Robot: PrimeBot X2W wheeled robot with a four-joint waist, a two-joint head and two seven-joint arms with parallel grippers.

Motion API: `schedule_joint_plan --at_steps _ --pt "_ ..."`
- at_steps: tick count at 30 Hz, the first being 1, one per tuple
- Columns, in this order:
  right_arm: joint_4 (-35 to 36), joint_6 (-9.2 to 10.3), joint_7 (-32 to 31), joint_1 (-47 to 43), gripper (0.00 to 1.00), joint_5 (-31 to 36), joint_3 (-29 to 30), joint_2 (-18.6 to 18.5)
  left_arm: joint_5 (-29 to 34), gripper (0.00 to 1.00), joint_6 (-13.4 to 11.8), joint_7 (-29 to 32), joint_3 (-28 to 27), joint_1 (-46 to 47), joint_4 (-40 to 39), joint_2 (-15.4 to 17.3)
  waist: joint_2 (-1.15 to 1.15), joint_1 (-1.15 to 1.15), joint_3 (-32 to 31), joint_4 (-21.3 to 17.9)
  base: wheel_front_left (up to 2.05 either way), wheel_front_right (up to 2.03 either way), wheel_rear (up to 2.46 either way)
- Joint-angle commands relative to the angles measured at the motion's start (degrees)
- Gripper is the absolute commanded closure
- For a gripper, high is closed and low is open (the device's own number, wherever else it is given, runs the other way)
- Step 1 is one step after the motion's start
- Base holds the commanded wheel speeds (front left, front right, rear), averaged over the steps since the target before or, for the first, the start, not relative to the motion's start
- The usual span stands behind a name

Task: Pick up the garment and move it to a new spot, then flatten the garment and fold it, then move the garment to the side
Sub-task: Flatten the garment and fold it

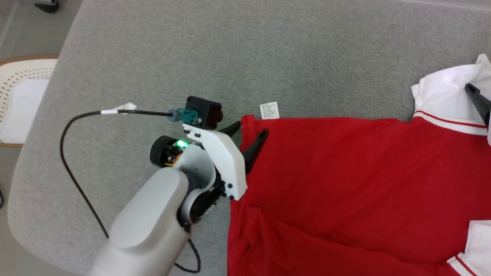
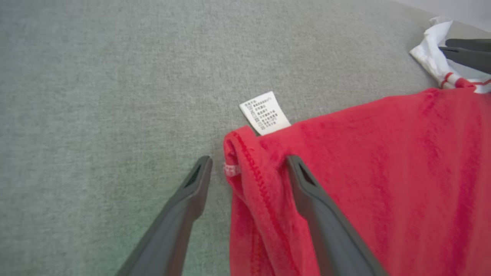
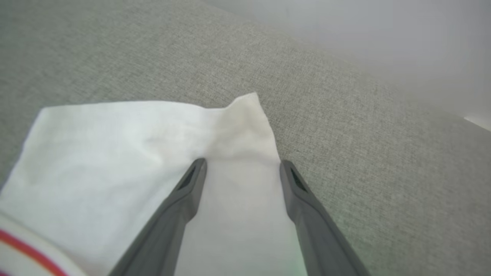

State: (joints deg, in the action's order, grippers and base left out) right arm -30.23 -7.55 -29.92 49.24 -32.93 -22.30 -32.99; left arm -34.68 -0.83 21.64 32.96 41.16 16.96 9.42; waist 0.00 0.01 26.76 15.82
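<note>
The garment (image 1: 345, 184) is a red shirt with white, red-striped sleeves, spread over the grey padded table (image 1: 230, 50). Its hem corner (image 2: 245, 161), with a white care label (image 2: 264, 112), lies between the fingers of my left gripper (image 1: 249, 132) (image 2: 249, 163), which stands open astride the red edge. My right gripper (image 3: 241, 165) is open too, its fingers over the white sleeve (image 3: 134, 153) near that sleeve's outer corner. One dark finger (image 1: 479, 101) of it shows at the right edge of the head view over the white sleeve (image 1: 445, 92).
A cream perforated chair (image 1: 21, 96) stands off the table's left edge. A black cable (image 1: 73, 172) loops from my left wrist over the table's near left part. Bare grey table surface lies left of and beyond the shirt.
</note>
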Motion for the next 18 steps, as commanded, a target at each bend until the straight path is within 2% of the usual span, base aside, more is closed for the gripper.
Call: schedule_joint_plan --at_steps 1,3,4,5,6,7,8,9,11,18 --pt "-1.7 0.16 -0.4 -0.1 0.00 -0.7 -1.3 0.5 0.6 0.00 0.5 0.4 0.3 0.9 0.6 -0.4 0.00 -0.01 0.0 -0.1 0.00 0.00 0.00" --pt "-2.7 0.16 -1.0 0.0 0.00 -1.2 -2.7 1.0 0.4 0.00 0.8 0.8 0.7 1.3 1.3 -0.5 0.00 -0.01 0.0 -0.1 0.00 0.00 0.00" --pt "-3.3 0.15 -1.1 0.0 0.00 -1.6 -3.4 1.3 0.3 0.14 1.0 1.1 0.9 1.6 1.9 -0.6 0.00 -0.01 0.0 -0.1 0.00 0.00 0.00" --pt "-4.0 0.10 -1.3 -0.1 0.00 -2.0 -4.0 1.7 0.0 0.54 1.2 1.5 1.1 1.7 2.5 -0.7 0.00 -0.01 -0.1 -0.1 0.00 0.00 0.00" --pt "-4.5 0.07 -2.0 -0.3 0.00 -2.6 -4.8 2.0 -0.3 0.67 1.4 1.5 1.2 2.0 3.0 -1.0 0.00 -0.01 -0.2 -0.1 0.00 0.00 0.00" --pt "-5.0 -0.01 -2.7 -0.6 0.00 -3.6 -5.6 2.6 -0.8 1.00 1.5 1.6 1.1 2.2 3.7 -1.3 0.00 -0.01 -0.3 -0.1 0.00 0.00 0.00" --pt "-4.9 -0.15 -2.8 -0.5 0.63 -4.8 -6.3 3.2 -0.8 1.00 1.8 1.5 1.0 2.6 4.3 -1.5 0.00 -0.01 -0.4 -0.1 0.00 0.00 0.00" --pt "-4.8 -0.15 -2.3 -0.1 1.00 -6.0 -6.3 3.7 -0.9 1.00 1.9 0.9 0.9 3.2 4.8 -1.6 0.00 -0.01 -0.4 -0.2 0.00 0.00 0.00" --pt "-3.6 -0.18 -0.8 1.2 1.00 -8.4 -6.5 4.1 -0.8 1.00 1.9 -0.5 0.0 4.2 5.6 -1.6 0.00 -0.01 -0.3 -0.6 0.00 0.00 0.00" --pt "-3.0 0.10 10.0 5.9 1.00 -9.7 -4.2 1.1 -1.4 1.00 1.4 -6.2 -2.5 5.4 7.2 -2.0 0.00 -0.01 -1.1 -1.9 0.00 0.00 0.00"
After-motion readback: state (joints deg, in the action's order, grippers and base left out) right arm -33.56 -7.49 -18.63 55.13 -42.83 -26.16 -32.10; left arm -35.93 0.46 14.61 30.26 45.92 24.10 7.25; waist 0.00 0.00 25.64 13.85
